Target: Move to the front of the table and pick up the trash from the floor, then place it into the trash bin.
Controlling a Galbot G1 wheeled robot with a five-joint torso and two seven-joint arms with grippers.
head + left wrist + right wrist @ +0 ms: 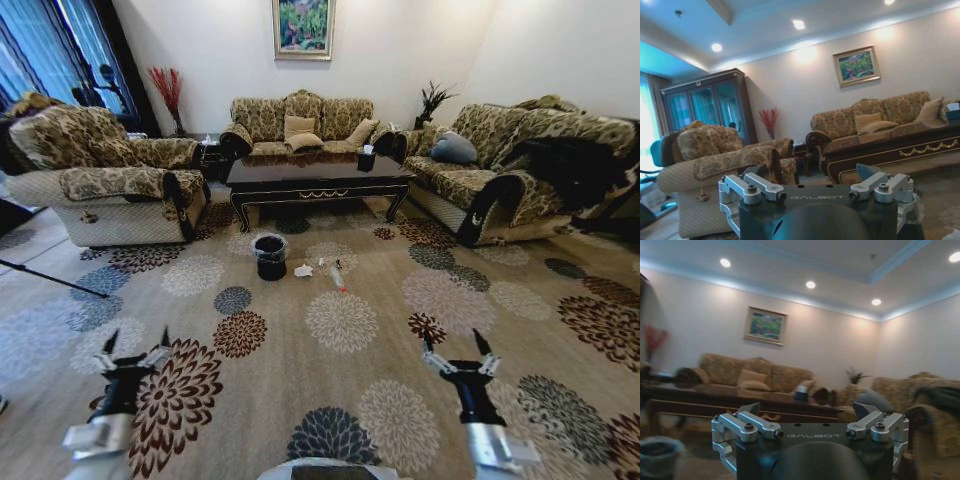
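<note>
Approach step, by my read: robot is standing well back from the table (318, 178). Trash (303, 270) is lying on the floor (300, 370) at frame centre, just right of the bin (269, 255). Left gripper (135, 343) and right gripper (457, 344), lower frame, are hanging spread and empty. Next move calls for driving closer.

The patterned floor (330, 360) carries, at frame centre, the trash bin (269, 255), white paper wad (303, 270) and bottle (338, 274).
</note>
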